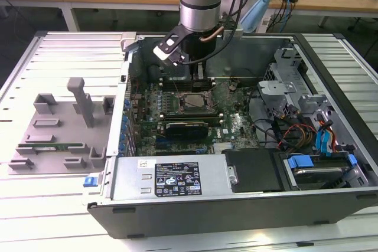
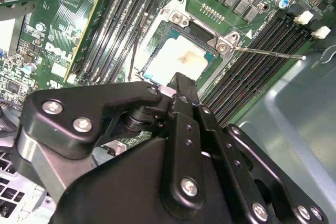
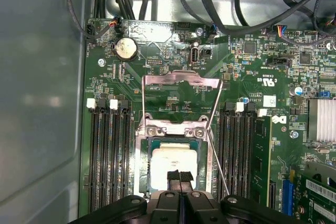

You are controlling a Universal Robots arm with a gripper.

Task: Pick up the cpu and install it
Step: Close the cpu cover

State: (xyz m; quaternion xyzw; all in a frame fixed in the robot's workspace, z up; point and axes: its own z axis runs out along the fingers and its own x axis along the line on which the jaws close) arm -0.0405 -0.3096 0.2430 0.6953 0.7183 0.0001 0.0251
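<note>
The cpu lay flat in its place on the green board. The metal frame stood tipped up, likely so the chip could drop in. The tool hung just above the chip's edge, its tips pressed together, holding nothing.

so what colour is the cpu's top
The cpu is pale silver with a faint brownish smudge, clearest in the second wrist view.

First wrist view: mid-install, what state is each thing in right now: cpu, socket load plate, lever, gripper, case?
cpu: lying flat in the socket, metal top up.
load plate: flipped open, off the socket.
lever: unlatched, standing free beside the socket.
gripper: shut, tips over the cpu; contact cannot be told.
computer case: side open, motherboard exposed.
</note>
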